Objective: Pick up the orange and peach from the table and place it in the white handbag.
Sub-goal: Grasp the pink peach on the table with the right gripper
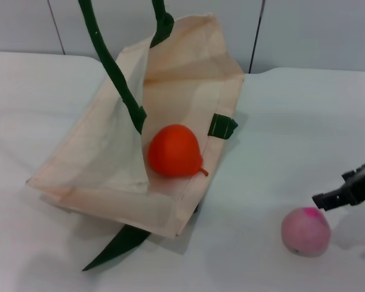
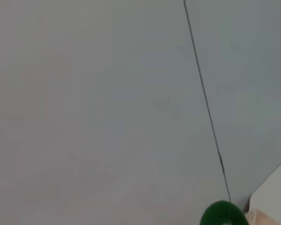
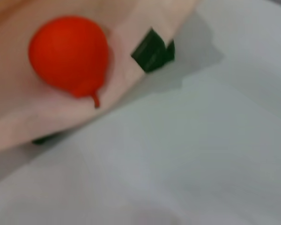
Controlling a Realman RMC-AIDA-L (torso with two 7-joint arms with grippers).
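The peach [image 1: 305,232] sits on bare desk [image 1: 280,140] near the front right edge, well apart from the white handbag [image 1: 170,85]. The right claw [image 1: 328,200] hangs just above it; its jaws are wide open. The orange [image 1: 174,151] lies inside the bag's open mouth, stem toward the peach. A green handle [image 1: 112,70] rises out of sight.
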